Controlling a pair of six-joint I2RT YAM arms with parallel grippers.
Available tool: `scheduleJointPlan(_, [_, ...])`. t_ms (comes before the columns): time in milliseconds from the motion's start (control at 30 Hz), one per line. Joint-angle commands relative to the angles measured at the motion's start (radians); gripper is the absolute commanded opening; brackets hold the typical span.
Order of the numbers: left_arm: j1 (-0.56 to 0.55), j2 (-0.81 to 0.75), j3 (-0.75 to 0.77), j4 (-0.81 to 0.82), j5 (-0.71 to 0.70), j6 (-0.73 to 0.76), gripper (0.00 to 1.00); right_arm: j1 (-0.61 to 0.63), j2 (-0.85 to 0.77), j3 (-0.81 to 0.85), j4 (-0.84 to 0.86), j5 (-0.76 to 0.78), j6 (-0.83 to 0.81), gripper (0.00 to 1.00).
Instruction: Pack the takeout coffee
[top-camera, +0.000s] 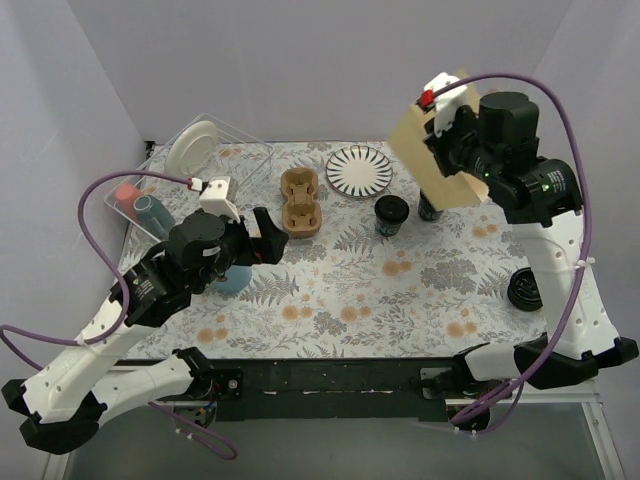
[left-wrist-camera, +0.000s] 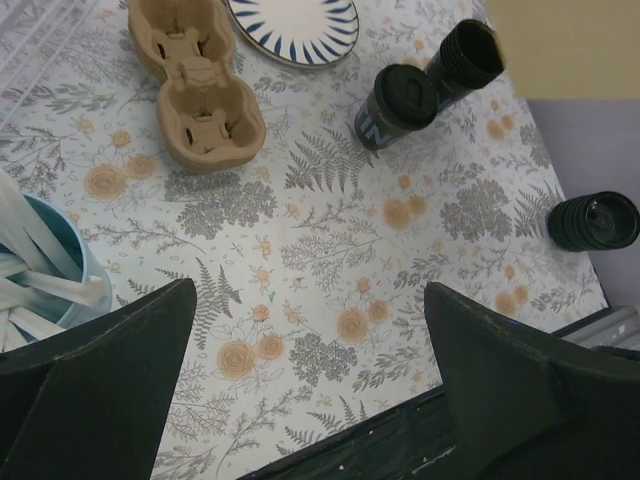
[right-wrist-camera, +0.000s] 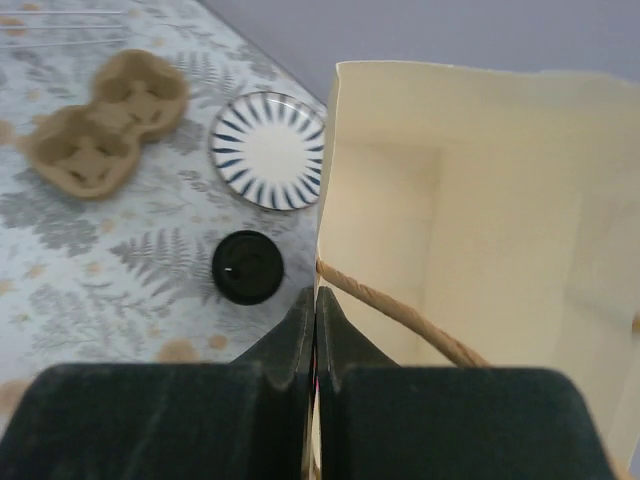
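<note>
Paper bag (right-wrist-camera: 480, 250) pinched by right gripper (right-wrist-camera: 315, 312); cup (left-wrist-camera: 393, 105) label blue (illegible).

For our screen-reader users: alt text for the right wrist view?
The right gripper pinches the rim of an open cream paper bag above a floral table. Below sit a black-lidded cup, a striped plate and an empty cardboard cup carrier.

Place: robot lab booth | cues: plain white walls (top-camera: 300, 60); floral tablecloth (top-camera: 350, 290); black mounting rail (top-camera: 330, 380)
</note>
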Motion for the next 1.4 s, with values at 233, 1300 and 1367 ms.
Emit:
scheduleJointPlan(233, [0.003, 0.017, 0.165, -0.144, -0.106, -0.082, 0.98, 0.419, -0.149, -0.263, -0.074, -0.047, 0.062, 0.01])
scheduleJointPlan(1300, [0.005, 0.168, 0.209, -0.144, -0.224, -0.126, 0.94, 0.923, -0.237, -0.635, 0.205, 0.162, -0.059, 0.48])
scheduleJointPlan(1367, [0.008, 0.194, 0.234, -0.141, -0.221, -0.125, 0.93, 0.923, -0.258, -0.621, 0.219, 0.126, -0.042, 0.59])
